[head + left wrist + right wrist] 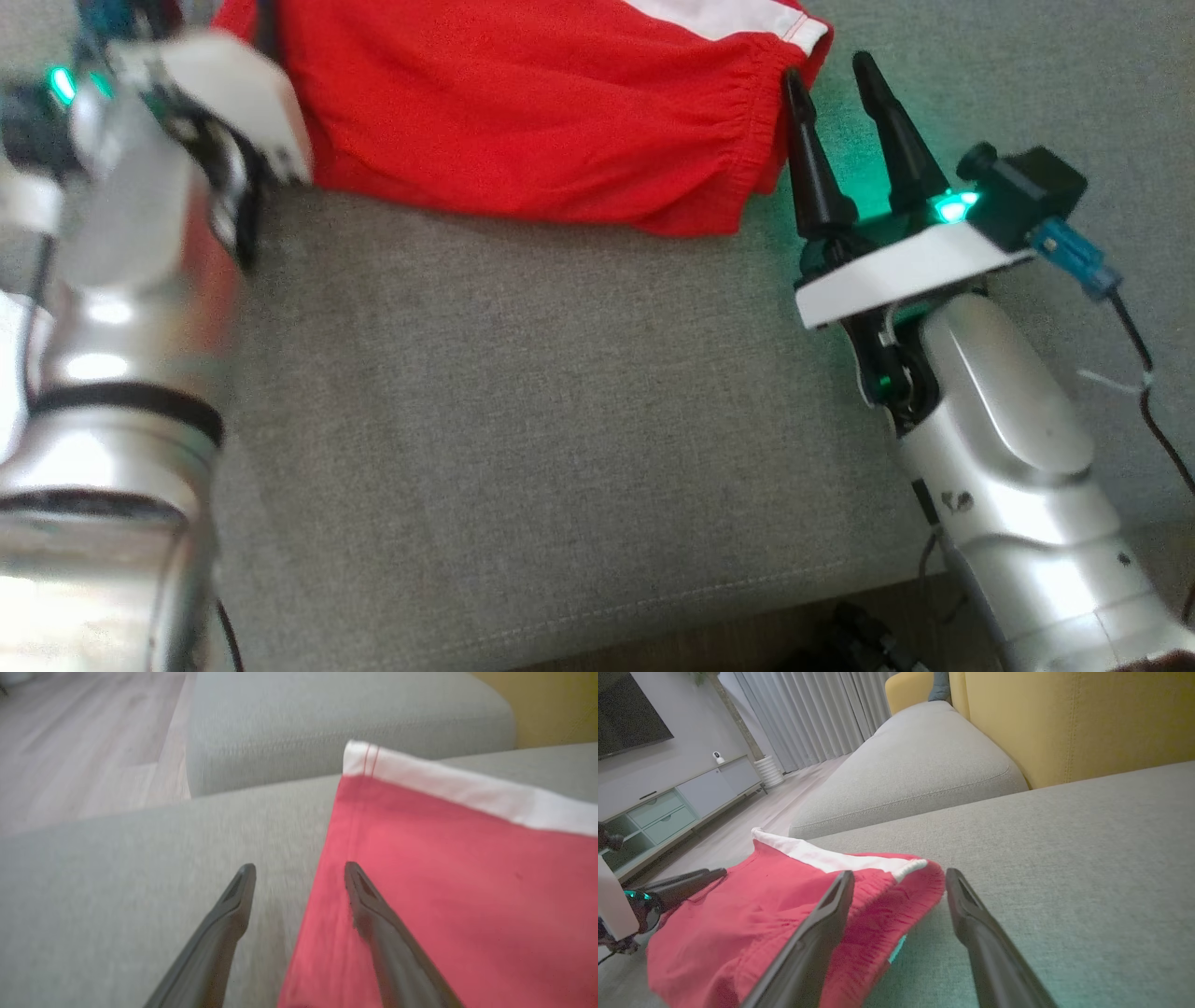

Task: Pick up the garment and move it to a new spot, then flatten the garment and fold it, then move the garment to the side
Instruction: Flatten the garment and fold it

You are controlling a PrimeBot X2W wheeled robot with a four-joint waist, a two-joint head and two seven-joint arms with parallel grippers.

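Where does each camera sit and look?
Head view: on the head, looking down at grey sofa and red garment; left forearm, right end effector show.
Left wrist view: on that wrist, along the left end effector at the garment's edge.
Right wrist view: on that wrist, past its fingers at the garment's other end.
All share the garment.

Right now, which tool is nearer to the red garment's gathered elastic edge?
Right. The right tool stands open with its fingertips just beside the gathered elastic edge of the red garment; the left tool, also open, straddles the garment's opposite end.
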